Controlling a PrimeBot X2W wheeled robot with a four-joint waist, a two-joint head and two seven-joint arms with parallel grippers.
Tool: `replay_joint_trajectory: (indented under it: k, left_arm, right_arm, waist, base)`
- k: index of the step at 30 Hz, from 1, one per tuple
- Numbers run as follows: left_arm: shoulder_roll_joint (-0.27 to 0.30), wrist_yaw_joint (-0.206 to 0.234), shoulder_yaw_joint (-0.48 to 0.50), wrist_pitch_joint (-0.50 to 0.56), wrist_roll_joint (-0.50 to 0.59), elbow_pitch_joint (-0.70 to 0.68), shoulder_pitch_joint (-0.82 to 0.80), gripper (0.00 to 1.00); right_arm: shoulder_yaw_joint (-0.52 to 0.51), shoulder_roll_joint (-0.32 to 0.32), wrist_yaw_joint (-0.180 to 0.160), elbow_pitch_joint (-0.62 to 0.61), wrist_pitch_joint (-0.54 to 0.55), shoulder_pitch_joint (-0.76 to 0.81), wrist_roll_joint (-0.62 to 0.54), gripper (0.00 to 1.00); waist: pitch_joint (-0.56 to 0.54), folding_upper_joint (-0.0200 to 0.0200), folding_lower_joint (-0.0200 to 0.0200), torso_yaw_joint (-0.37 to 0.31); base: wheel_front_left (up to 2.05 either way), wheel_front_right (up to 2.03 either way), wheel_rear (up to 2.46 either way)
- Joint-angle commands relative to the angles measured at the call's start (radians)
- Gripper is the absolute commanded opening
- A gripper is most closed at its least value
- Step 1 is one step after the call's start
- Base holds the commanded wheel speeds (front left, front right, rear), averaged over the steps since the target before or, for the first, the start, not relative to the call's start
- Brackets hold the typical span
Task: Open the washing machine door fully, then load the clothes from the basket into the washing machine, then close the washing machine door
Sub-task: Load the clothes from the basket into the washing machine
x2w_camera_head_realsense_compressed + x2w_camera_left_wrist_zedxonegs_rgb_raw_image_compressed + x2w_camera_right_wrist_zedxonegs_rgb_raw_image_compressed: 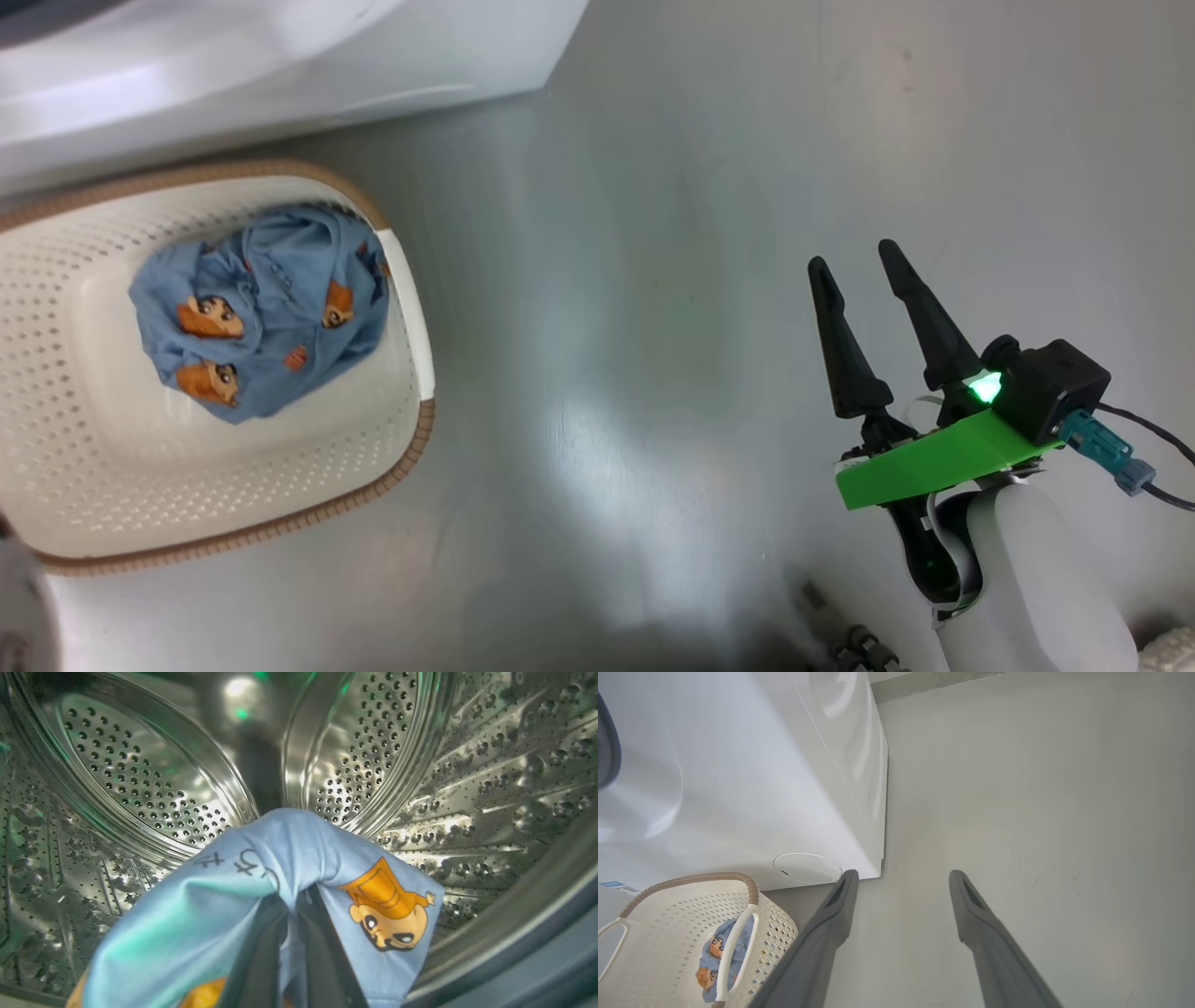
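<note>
Clothes (219, 896) drape over left tool (295, 907) inside washing machine (140, 774).

basket (56, 485) just before washing machine (280, 65) | clothes (261, 313) in basket | cloth piece (289, 849) inside drum (140, 774) (over left gripper (295, 914)) | right gripper (852, 257) right of basket, well apart

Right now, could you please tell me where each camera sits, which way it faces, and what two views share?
Head view: on the head, facing down at the floor, the basket of clothes and the washing machine; the open right gripper lower right.
Left wrist view: on the left wrist, facing into the drum; left gripper shut on a blue garment.
Right wrist view: on the right wrist, facing the floor along its open fingers.
Shared: head and right wrist views both show the basket.
</note>
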Motion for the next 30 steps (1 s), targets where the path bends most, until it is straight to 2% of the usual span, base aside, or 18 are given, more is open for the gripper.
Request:
replay_joint_trajectory:
  k: [1, 9, 14, 19, 22, 29, 30]
  left_arm:
    - [0.061, -0.002, 0.006, -0.014, -0.010, -0.003, -0.034, 0.00]
    - [0.131, -0.003, -0.084, -0.069, -0.010, 0.005, -0.186, 0.00]
    - [0.152, -0.003, -0.087, -0.070, -0.032, -0.095, -0.221, 0.00]
    - [0.163, -0.003, -0.095, -0.070, -0.046, -0.109, -0.227, 0.00]
    - [0.164, -0.003, -0.109, -0.070, -0.068, -0.064, -0.232, 0.00]
    - [0.157, -0.003, -0.135, -0.058, -0.113, 0.139, -0.258, 0.00]
    - [0.153, -0.003, -0.140, -0.057, -0.121, 0.159, -0.261, 0.25]
  right_arm:
    - [0.018, 0.004, 0.006, -0.023, -0.007, 0.016, 0.010, 1.00]
    - [0.035, 0.004, 0.006, -0.034, -0.007, 0.007, 0.017, 1.00]
    - [0.046, 0.004, 0.006, -0.035, -0.007, 0.005, 0.026, 1.00]
    - [0.051, 0.004, 0.006, -0.029, -0.007, 0.005, 0.028, 1.00]
    - [0.053, 0.004, 0.006, -0.023, -0.007, 0.004, 0.025, 1.00]
    - [0.061, 0.004, 0.006, -0.014, -0.007, 0.003, 0.022, 1.00]
    - [0.060, 0.004, 0.006, -0.012, -0.007, 0.002, 0.021, 1.00]
  waist:
    - [0.047, 0.0000, 0.0000, -0.003]
    - [0.112, 0.0000, 0.0000, -0.029]
    - [0.129, 0.0000, 0.0000, -0.047]
    - [0.125, 0.0000, 0.0000, -0.055]
    - [0.119, 0.0000, 0.0000, -0.055]
    - [0.100, 0.0000, 0.0000, -0.050]
    - [0.098, 0.0000, 0.0000, -0.049]
  base:
    - [0.00, 0.00, 0.00]
    - [0.00, 0.00, 0.00]
    - [0.00, 0.00, 0.00]
    - [0.00, 0.00, 0.00]
    - [0.00, 0.00, 0.00]
    - [0.00, 0.00, 0.00]
    - [0.00, 0.00, 0.00]
